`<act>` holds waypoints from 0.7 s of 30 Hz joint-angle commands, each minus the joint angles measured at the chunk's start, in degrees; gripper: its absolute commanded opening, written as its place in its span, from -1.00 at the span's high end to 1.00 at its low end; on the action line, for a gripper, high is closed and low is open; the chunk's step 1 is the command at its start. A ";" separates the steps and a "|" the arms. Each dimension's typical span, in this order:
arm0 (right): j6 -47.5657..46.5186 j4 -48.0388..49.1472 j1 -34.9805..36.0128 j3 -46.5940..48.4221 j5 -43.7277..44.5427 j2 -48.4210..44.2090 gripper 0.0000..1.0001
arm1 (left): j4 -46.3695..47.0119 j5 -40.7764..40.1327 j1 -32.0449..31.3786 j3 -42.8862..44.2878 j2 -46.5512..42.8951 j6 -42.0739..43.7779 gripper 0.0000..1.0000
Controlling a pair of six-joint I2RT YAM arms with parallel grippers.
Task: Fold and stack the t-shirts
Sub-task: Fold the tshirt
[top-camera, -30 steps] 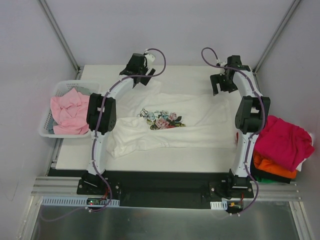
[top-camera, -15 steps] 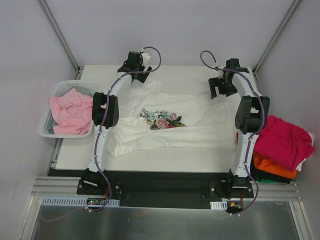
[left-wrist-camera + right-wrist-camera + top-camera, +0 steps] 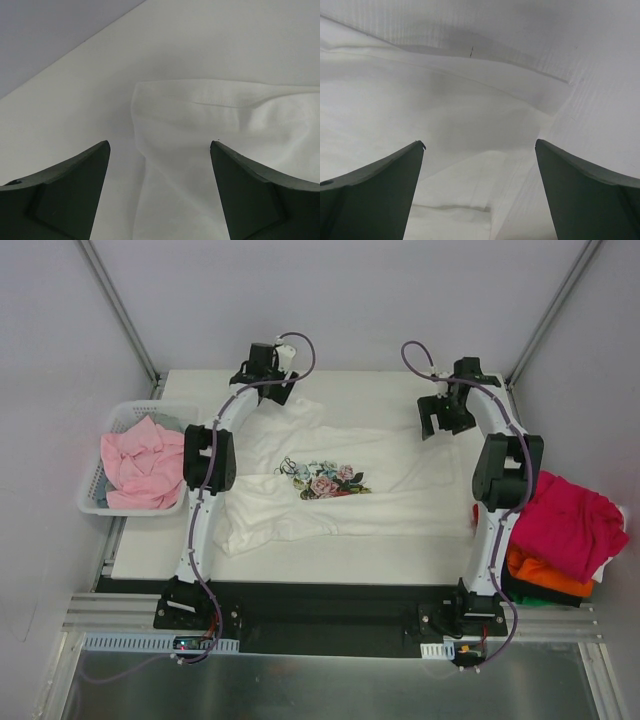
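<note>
The white t-shirt with a flower print (image 3: 330, 480) lies spread on the table. My left gripper (image 3: 268, 388) is open above its far left sleeve. In the left wrist view the sleeve's hemmed corner (image 3: 200, 120) lies between the open fingers, around the gripper's midpoint (image 3: 159, 146). My right gripper (image 3: 435, 425) is open above the shirt's far right part. In the right wrist view a cloth fold (image 3: 470, 185) lies below its midpoint (image 3: 480, 145). A pale pink tee (image 3: 140, 468) fills the basket. Magenta (image 3: 565, 520) and orange (image 3: 540, 575) tees are piled at the right on a dark one.
The white lattice basket (image 3: 95, 502) stands off the table's left edge. The pile of tees sits beside the right arm's base, off the table's right edge. Grey walls close in the back and both sides.
My left gripper has moved down over the shirt's far left sleeve. The right gripper has barely shifted. The shirt has not moved.
</note>
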 commanded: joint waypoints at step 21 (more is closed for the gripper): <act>-0.46 -0.53 0.19 -4.88 -4.42 -9.47 -0.94 | -4.75 3.95 -0.03 5.00 2.46 1.61 0.24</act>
